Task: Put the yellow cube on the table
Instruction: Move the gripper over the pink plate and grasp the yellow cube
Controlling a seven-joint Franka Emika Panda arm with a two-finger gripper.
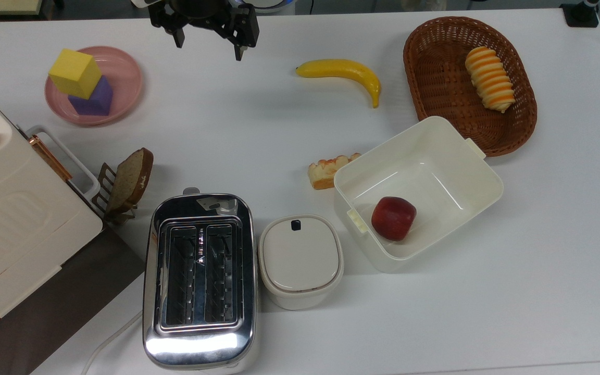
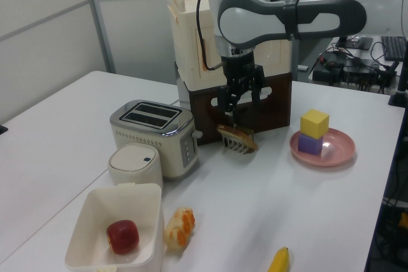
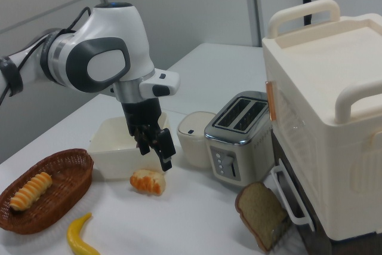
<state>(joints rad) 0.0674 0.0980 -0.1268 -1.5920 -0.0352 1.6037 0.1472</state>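
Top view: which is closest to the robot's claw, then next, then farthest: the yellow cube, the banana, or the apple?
From the gripper:
1. Banana, toward the top view's right.
2. Yellow cube, toward the top view's left, stacked on the purple cube; only slightly farther.
3. Apple, in the white box, plainly farthest.

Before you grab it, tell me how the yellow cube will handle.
The yellow cube looks rigid, with flat sides likely easy to pinch. It sits skewed atop the purple cube on the pink plate, so a sideways nudge could topple it.

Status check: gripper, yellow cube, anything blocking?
Gripper open, empty, hovering above table. Yellow cube stacked on purple cube in pink plate. Nothing between gripper and cube.
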